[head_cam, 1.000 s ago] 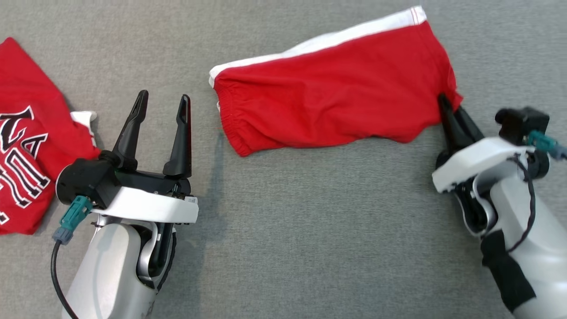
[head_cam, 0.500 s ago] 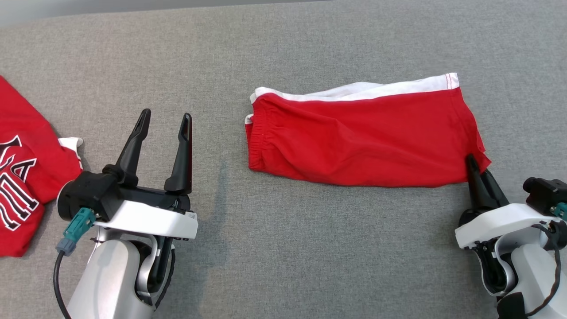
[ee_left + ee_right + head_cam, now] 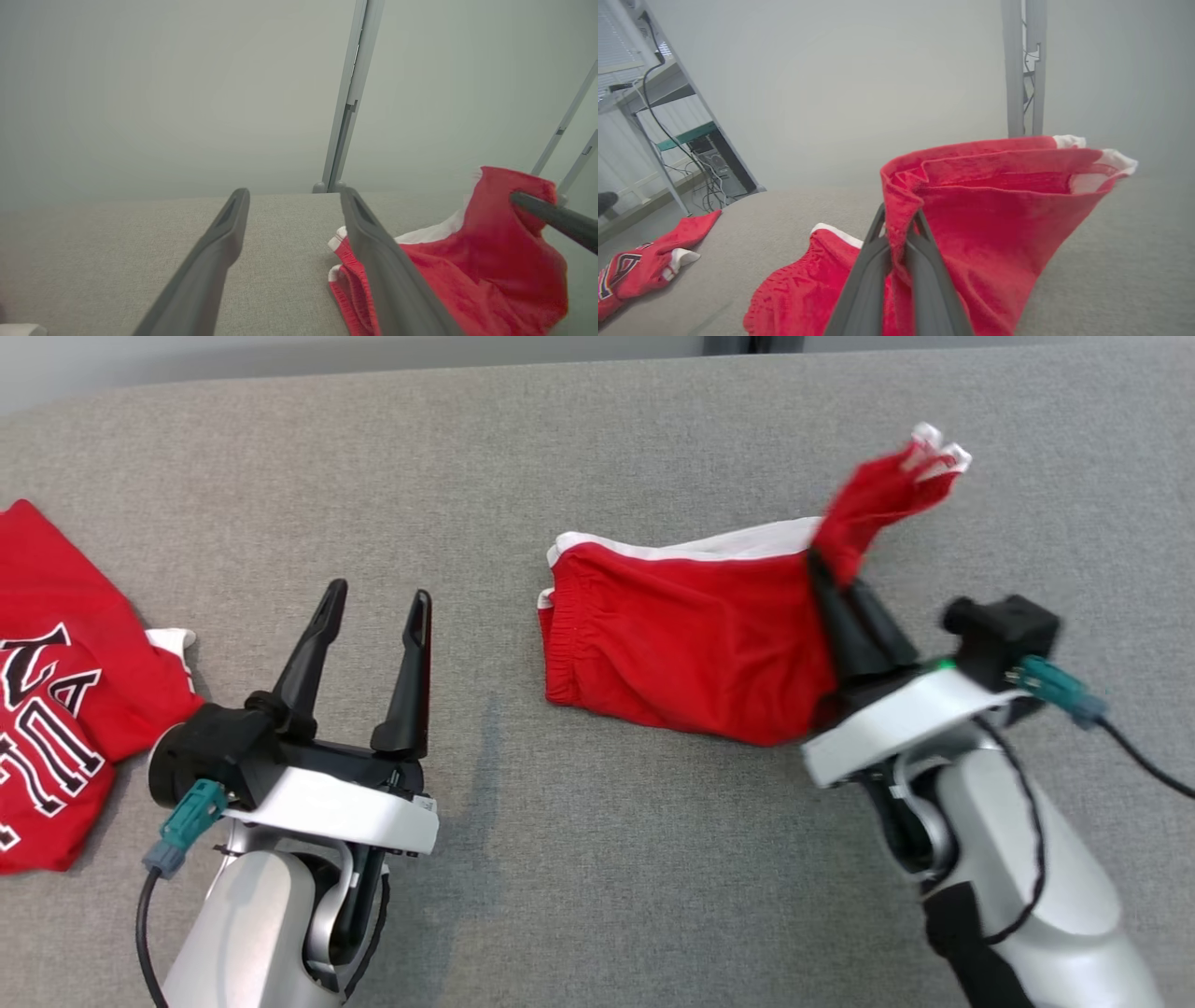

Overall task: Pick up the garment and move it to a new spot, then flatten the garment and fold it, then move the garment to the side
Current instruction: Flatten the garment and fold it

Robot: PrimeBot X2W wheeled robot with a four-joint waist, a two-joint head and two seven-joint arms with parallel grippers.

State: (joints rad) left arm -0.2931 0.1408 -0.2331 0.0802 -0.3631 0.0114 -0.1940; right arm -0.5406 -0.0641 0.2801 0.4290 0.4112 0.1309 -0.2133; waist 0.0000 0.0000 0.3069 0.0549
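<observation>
Forearms in pale casing are seen at the near edge of the grey fabric surface (image 3: 607, 877), one at the left and one at the right. Ahead of the left forearm, the left gripper (image 3: 379, 591) (image 3: 294, 192) is held released, its two dark fingers spread apart with nothing between them, over bare surface between the two garments.

At the right, the right gripper (image 3: 826, 569) (image 3: 899, 219) is clenched on a fold of the red shorts (image 3: 681, 644) (image 3: 467, 280) (image 3: 994, 233) near the leg hem. That end of the shorts is held up off the surface, and the white-edged corner of the hem is seen standing up toward the far right. The rest of the shorts is laid on the surface right of centre, with the gathered elastic waistband at the left end and a white side stripe along the far edge.

A red jersey (image 3: 56, 681) (image 3: 640, 266) with black-and-white lettering and a scrap of white trim is spread at the left edge, well apart from the shorts.

Beyond the far edge of the surface a pale wall and an upright metal post (image 3: 348, 93) (image 3: 1022, 70) are seen, and in the right wrist view a metal rack (image 3: 682, 116) hung with cables is shown off the left side.
</observation>
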